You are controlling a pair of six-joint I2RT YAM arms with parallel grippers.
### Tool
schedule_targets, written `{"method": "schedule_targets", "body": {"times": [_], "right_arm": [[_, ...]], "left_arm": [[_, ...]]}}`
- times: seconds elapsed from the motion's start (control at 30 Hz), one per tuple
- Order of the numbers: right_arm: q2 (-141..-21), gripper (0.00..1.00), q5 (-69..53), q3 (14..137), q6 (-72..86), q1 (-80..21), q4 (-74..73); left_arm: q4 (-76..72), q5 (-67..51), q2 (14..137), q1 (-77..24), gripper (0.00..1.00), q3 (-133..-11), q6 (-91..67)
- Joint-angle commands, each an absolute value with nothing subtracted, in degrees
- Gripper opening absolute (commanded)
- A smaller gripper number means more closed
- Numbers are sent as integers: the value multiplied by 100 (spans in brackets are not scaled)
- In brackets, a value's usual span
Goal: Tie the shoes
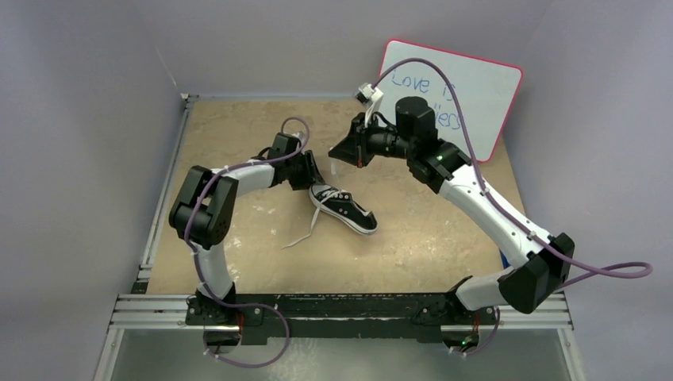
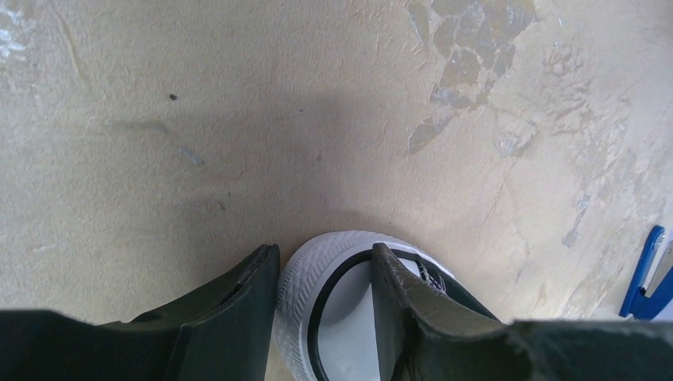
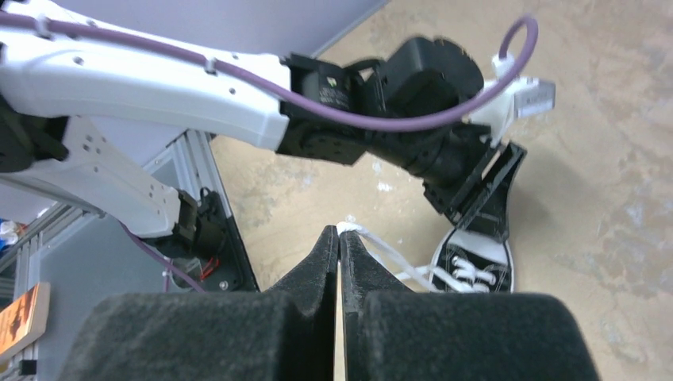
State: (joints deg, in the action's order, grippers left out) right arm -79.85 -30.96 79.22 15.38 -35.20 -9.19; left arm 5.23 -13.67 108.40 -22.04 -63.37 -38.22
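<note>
The shoe [image 1: 345, 208] is a small black sneaker with white laces, lying mid-table with its toe toward the back left. My left gripper [image 1: 308, 176] is at its toe. In the left wrist view the left gripper [image 2: 325, 250] is closed on the toe: one finger rests outside against the white rubber [image 2: 301, 294], the other is on top of the toe cap. My right gripper [image 3: 340, 232] is shut on the end of a white lace [image 3: 381, 250] that runs down to the shoe [image 3: 476, 270]; it hovers above and behind the shoe [image 1: 340, 155].
A second lace [image 1: 303, 232] trails loose on the table toward the near left. A red-edged whiteboard [image 1: 452, 87] leans at the back right. A blue object [image 2: 647, 274] lies near the right arm. A metal rail [image 1: 163, 206] borders the table's left side.
</note>
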Motion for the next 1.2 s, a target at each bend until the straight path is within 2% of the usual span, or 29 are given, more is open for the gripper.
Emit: {"method": "schedule_targets", "body": {"times": [0.0,0.37,0.63,0.7,0.8,0.87,1.03,1.17], "right_arm": [[-7797,0,-3020,8587,1566,-3524,-232],[-8121,0,-3175,8670,1627,-3523,-435],[-8376,0,-3657,8455,1810,-3524,-243],[-8440,0,-3751,8455,1836,-3524,-228],[-8390,0,-3682,8366,1837,-3518,-283],[-8255,0,-3680,8182,1876,-3524,-286],[-8034,0,-3593,7856,1911,-3521,-289],[-7945,0,-3555,7743,1958,-3524,-226]], "left_arm": [[1520,-353,11502,-2216,29,-6240,-3090],[1645,-303,11484,-2163,27,-6607,-2510],[1668,-987,11550,-2153,28,-7321,-2397],[1811,-947,11412,-2149,35,-7381,-2315],[2088,-705,11023,-2080,56,-7344,-2160],[2197,-572,10656,-1979,63,-7185,-2122],[2451,-301,9540,-1881,72,-6512,-1907],[2256,-574,8842,-1890,73,-5757,-2050]]}}
